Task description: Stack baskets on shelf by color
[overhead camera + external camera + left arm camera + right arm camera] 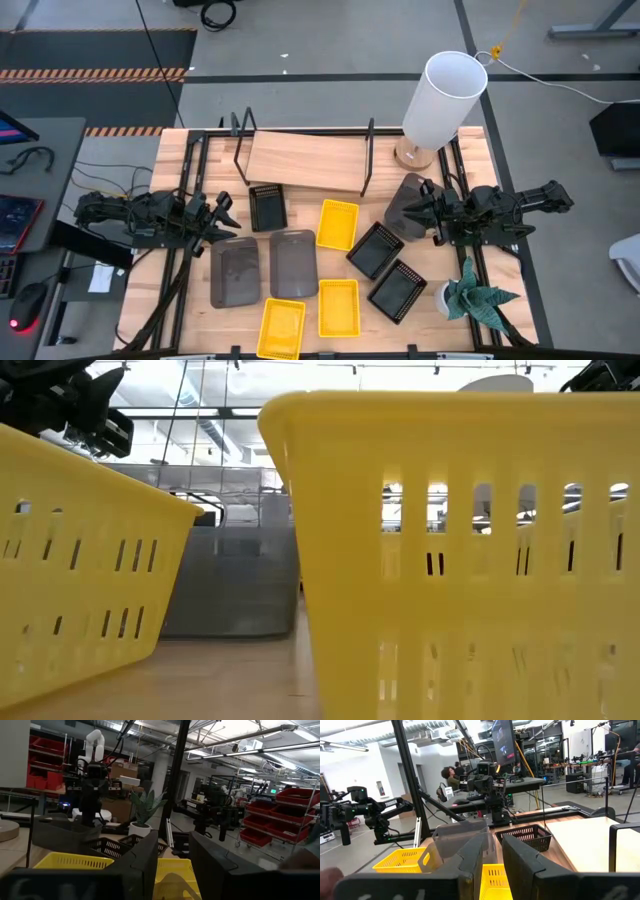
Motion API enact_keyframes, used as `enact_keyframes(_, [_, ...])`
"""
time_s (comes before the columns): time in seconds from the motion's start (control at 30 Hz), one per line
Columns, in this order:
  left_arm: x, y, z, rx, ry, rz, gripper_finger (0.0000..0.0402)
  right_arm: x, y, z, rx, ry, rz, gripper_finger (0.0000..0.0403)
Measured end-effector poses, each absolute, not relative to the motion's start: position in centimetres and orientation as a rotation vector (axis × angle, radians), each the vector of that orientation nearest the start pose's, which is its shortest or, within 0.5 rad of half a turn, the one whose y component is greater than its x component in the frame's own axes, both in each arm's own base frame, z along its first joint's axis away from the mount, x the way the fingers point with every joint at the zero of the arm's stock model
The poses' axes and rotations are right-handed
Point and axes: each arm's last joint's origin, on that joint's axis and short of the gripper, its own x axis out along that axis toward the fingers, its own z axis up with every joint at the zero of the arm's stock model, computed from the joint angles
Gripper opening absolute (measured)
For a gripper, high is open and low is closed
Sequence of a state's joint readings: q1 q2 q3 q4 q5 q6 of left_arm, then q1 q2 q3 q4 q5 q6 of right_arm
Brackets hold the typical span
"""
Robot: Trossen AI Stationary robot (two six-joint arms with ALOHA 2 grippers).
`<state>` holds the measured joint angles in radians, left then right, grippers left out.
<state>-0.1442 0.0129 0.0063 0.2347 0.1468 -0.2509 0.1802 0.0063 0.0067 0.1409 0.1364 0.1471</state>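
The shelf (305, 160), a light plank in a black wire frame, stands at the table's far side with nothing on it. Loose on the table lie three grey baskets (264, 268), three black ones (267, 207) (375, 250) (397, 291) and three yellow ones (337, 224) (338, 307) (282, 328). My right gripper (428, 210) is at the right, part open and empty above the smoky grey basket (408, 205) just right of the shelf. My left gripper (222, 216) is open at the left, near the far end of the left grey basket, touching nothing. My right gripper holds nothing. Nothing is between the two fingers (470, 862), both above the basket. The fingers come level from the table's right.
A lamp with a tall white shade (443, 98) stands at the far right corner beside the shelf. A potted plant (475, 298) sits near the right edge, close to the right arm. In the low view two yellow baskets (80, 560) (470, 550) block most of the table.
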Motion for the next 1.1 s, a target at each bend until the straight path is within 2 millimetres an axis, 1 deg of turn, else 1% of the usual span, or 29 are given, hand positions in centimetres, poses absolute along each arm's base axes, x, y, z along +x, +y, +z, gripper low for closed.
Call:
enact_keyframes(0.73, [9.4,-1.8,18.7,-0.248,-0.191,-0.317,0.0117,9.6,1.3,17.9,0.169,-0.138,0.054,0.0079])
enact_keyframes(0.9, [9.4,-1.8,18.7,-0.248,-0.191,-0.317,0.0117,9.4,1.3,18.6,0.186,-0.213,0.043,0.0079])
enact_keyframes(1.1, [9.4,-1.8,18.7,-0.248,-0.192,-0.317,0.0117,9.2,1.2,19.4,0.301,-0.289,0.062,0.0079])
